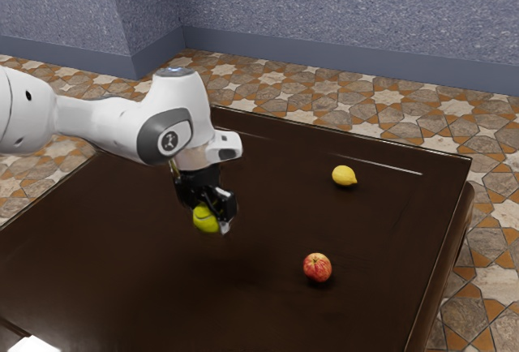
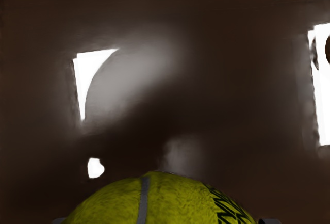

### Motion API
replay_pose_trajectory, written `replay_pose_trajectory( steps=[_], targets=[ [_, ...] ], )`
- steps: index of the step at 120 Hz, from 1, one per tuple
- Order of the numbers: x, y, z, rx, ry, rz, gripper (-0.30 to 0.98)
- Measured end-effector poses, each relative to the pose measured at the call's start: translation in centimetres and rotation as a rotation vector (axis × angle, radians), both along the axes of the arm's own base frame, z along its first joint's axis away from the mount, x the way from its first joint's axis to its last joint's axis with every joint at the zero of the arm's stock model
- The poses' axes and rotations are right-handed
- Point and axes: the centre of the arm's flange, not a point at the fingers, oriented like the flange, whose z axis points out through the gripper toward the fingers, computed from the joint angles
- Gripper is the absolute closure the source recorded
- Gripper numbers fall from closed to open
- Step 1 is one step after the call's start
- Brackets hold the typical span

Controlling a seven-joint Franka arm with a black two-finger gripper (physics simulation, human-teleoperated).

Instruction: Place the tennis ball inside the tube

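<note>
White and very bright, a patch is shining by the brown table's near edge, at the exterior view's left, and I am not sure what it is. A bit farther in, a red and yellow apple is sitting nearer the table's edge at the exterior view's right than the edge at its left. Next I am holding the tennis ball with my gripper, over the middle part of the table, up off the top. The two fingers are squeezing it from both sides. In the wrist view the ball is showing its fuzzy yellow-green skin, a grey line and dark marks. Farther on, a yellow lemon is lying near the table's far corner at the exterior view's right. Behind the table, a patterned floor is reaching to a blue-grey wall.
</note>
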Motion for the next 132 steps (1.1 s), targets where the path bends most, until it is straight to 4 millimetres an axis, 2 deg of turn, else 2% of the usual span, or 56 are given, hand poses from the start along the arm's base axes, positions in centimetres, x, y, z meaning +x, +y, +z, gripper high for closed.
replay_pose_trajectory(
  steps=[14, 25, 48, 54, 62, 71, 89, 120, 132],
  targets=[
    [1.1, 2.1, 5.7, -0.008, -0.023, 0.037, 0.27],
    [2.1, 4.4, 9.1, -0.009, -0.017, 0.075, 0.27],
    [3.4, 10.2, 14.2, -0.004, 0.001, 0.167, 0.27],
    [4.1, 11.0, 15.3, -0.002, -0.003, 0.177, 0.26],
    [5.5, 11.0, 16.8, 0.002, -0.008, 0.174, 0.26],
    [6.5, 11.7, 17.7, 0.009, -0.005, 0.184, 0.26],
    [8.4, 15.3, 19.5, 0.038, -0.026, 0.230, 0.26],
    [12.1, 17.9, 19.0, 0.075, -0.050, 0.257, 0.27],
    [13.2, 18.4, 18.0, 0.080, -0.059, 0.262, 0.27]
  ],
)
